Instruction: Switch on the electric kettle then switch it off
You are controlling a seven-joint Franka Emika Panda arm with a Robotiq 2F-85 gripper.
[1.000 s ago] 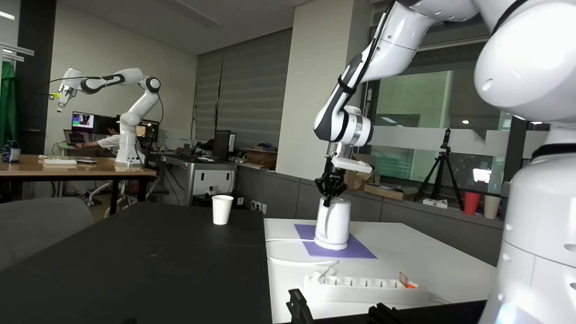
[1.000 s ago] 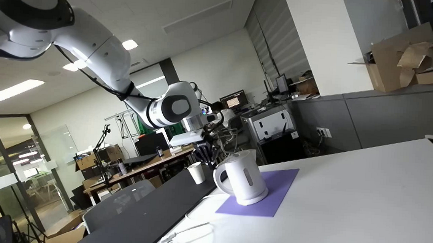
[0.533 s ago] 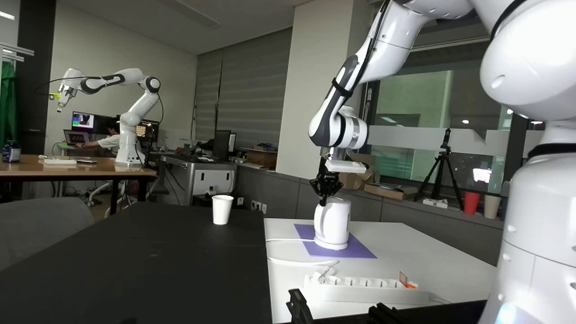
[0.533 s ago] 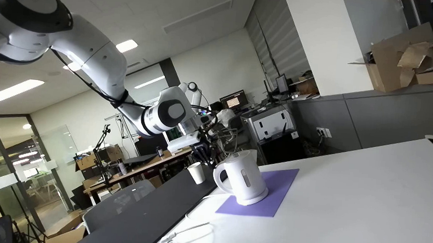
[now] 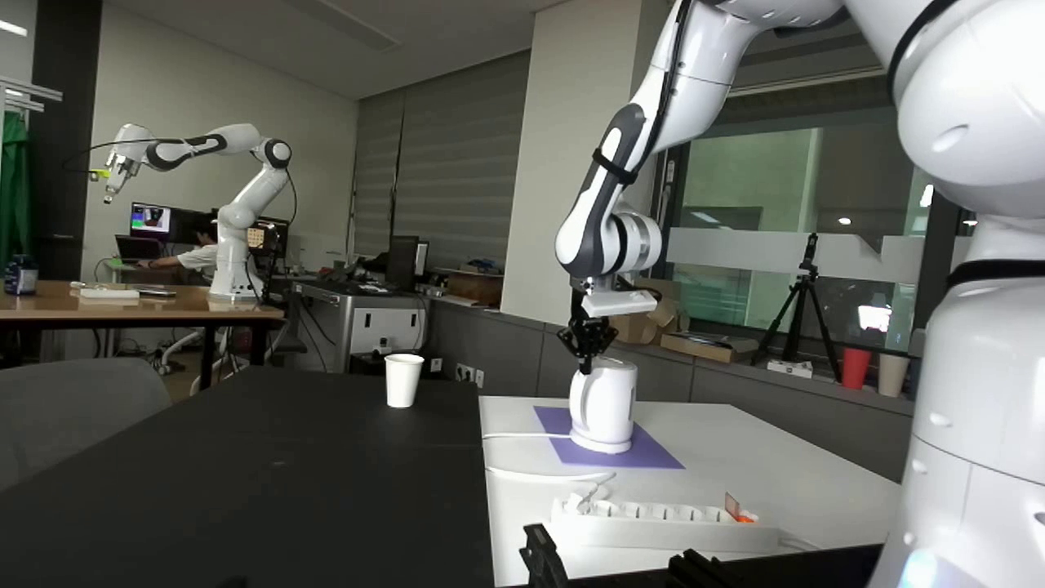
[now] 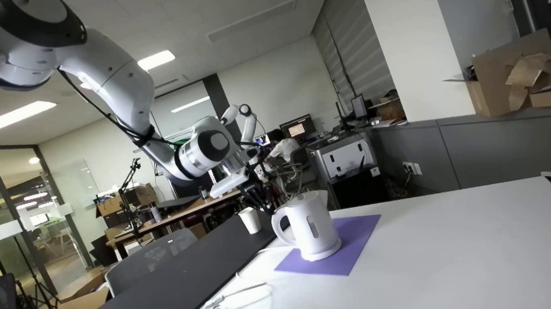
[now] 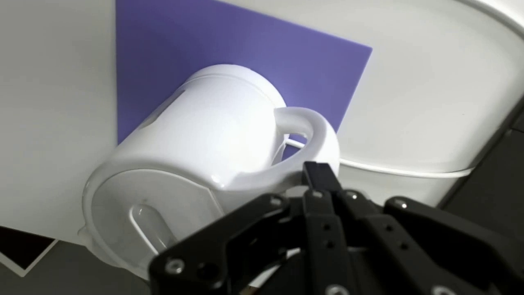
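In both exterior views, upright on a purple mat (image 7: 245,37) on the white table (image 5: 775,457): the kettle (image 5: 608,408), with a cord (image 5: 522,435) toward the adjoining black table (image 5: 326,490). Seen from above in the wrist view: lid (image 7: 118,213) at lower left, handle (image 7: 325,137) to the right. At the upper end of the handle: the gripper (image 7: 322,176), jaws clenched, fingertips (image 7: 313,173) side by side, at the end of the arm (image 5: 686,114). Contact between fingertips and handle: not possible to tell. On the side of the kettle, in an exterior view: a narrow grey window (image 6: 313,226). On the black table, well apart from the kettle: an upright white cup (image 5: 402,381). Elsewhere on the white table: a power strip (image 5: 665,535) with a plug (image 5: 581,500) at one end. In the background: a second arm (image 5: 234,253) on a wooden table (image 5: 49,309), plus a tripod (image 5: 807,282) and a red cup (image 5: 855,367) along the window ledge (image 5: 710,349).
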